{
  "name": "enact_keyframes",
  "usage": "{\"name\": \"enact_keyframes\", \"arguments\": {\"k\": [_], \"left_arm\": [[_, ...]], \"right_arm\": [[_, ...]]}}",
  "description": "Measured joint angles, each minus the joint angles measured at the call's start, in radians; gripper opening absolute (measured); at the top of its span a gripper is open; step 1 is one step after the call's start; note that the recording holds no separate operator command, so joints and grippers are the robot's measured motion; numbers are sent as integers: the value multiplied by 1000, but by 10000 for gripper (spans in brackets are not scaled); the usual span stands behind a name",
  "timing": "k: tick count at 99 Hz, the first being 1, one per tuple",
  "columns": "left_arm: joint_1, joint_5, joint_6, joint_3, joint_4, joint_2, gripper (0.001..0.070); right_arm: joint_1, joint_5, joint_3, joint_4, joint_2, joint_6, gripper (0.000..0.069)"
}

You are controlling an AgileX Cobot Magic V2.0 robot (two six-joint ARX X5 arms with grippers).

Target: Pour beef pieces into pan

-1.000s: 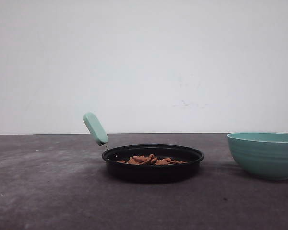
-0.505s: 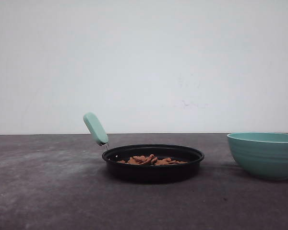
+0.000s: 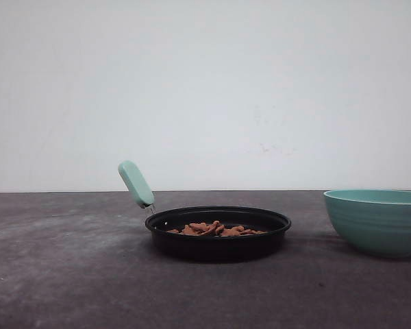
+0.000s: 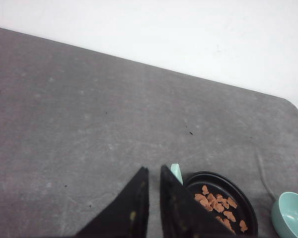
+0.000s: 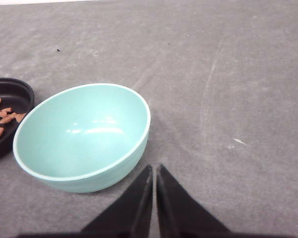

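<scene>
The black pan (image 3: 219, 248) sits mid-table with its mint-green handle (image 3: 135, 184) angled up to the left. Beef pieces (image 3: 216, 229) lie spread inside it. From the left wrist view the pan (image 4: 216, 174) and the beef pieces (image 4: 216, 203) appear just past my left gripper (image 4: 154, 168), which hangs above the table, shut and holding nothing. My right gripper (image 5: 154, 167) is shut too, empty, close beside the teal bowl (image 5: 84, 134). The pan's edge (image 5: 15, 96) with a few beef pieces (image 5: 2, 119) lies left of the bowl.
The teal ribbed bowl (image 3: 377, 221) stands empty at the right of the table, a short gap from the pan. It also shows in the left wrist view as a bowl (image 4: 293, 215) past the pan. Grey tabletop (image 3: 68, 274) stretches left of the pan; a white wall is behind.
</scene>
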Motion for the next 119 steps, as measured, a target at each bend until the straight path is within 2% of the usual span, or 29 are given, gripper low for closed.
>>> {"name": "enact_keyframes", "arguments": {"k": [67, 74, 85, 93, 105, 119], "left_arm": [[0, 0, 8, 0, 0, -11, 13], [0, 0, 43, 0, -5, -24, 13], [0, 0, 144, 0, -4, -48, 13], [0, 0, 196, 0, -3, -50, 13], [10, 0, 245, 0, -4, -56, 13], [82, 7, 273, -45, 48, -91, 13]], "right_arm": [[0, 0, 0, 0, 0, 0, 10], [0, 0, 0, 0, 0, 0, 10], [0, 0, 0, 0, 0, 0, 10], [0, 0, 0, 0, 0, 0, 10], [0, 0, 0, 0, 0, 0, 10], [0, 0, 0, 0, 0, 0, 10]]}}
